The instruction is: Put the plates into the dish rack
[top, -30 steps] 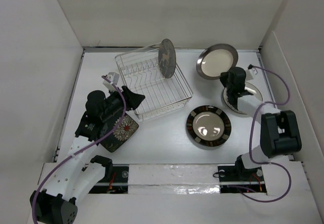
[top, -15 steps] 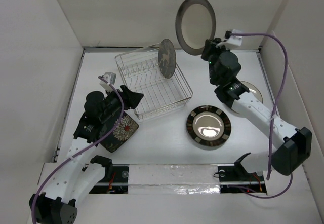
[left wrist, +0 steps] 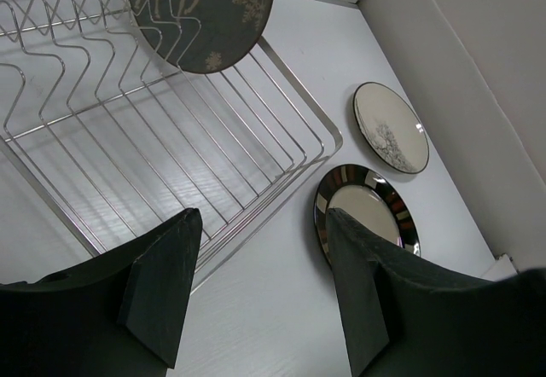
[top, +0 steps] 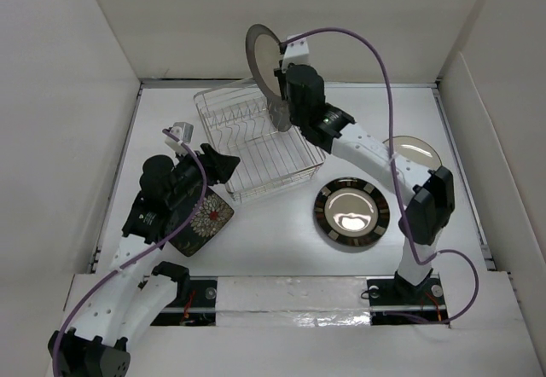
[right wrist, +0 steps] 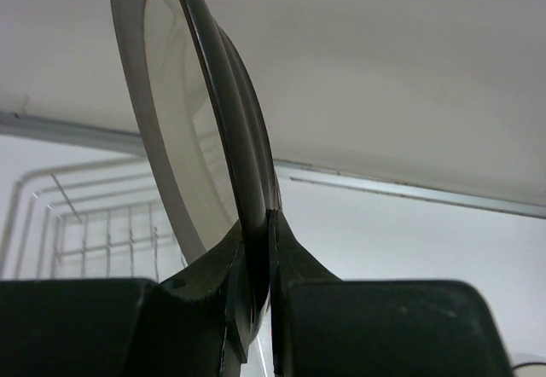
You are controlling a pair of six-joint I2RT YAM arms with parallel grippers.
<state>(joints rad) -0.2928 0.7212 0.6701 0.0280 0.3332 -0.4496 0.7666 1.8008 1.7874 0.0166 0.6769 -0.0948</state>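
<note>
My right gripper (top: 277, 74) is shut on the rim of a brown-rimmed plate (top: 258, 51) and holds it on edge above the back of the silver wire dish rack (top: 256, 151); the grip shows in the right wrist view (right wrist: 260, 223) on the plate (right wrist: 183, 130). A grey patterned plate (left wrist: 200, 10) stands upright in the rack (left wrist: 128, 138). My left gripper (top: 217, 165) (left wrist: 260, 223) is open and empty at the rack's near left corner, above the black floral plate (top: 205, 221). Two more plates lie flat: one (top: 351, 211) right of the rack, one (top: 411, 150) further right.
White walls close in the table on the left, back and right. The right arm stretches across the table from its base (top: 409, 292) to the rack. A purple cable (top: 375, 61) loops above it.
The right arm has lifted the brown-rimmed plate from the back right and swung it left, to above the rack's back. The left arm has barely moved.
</note>
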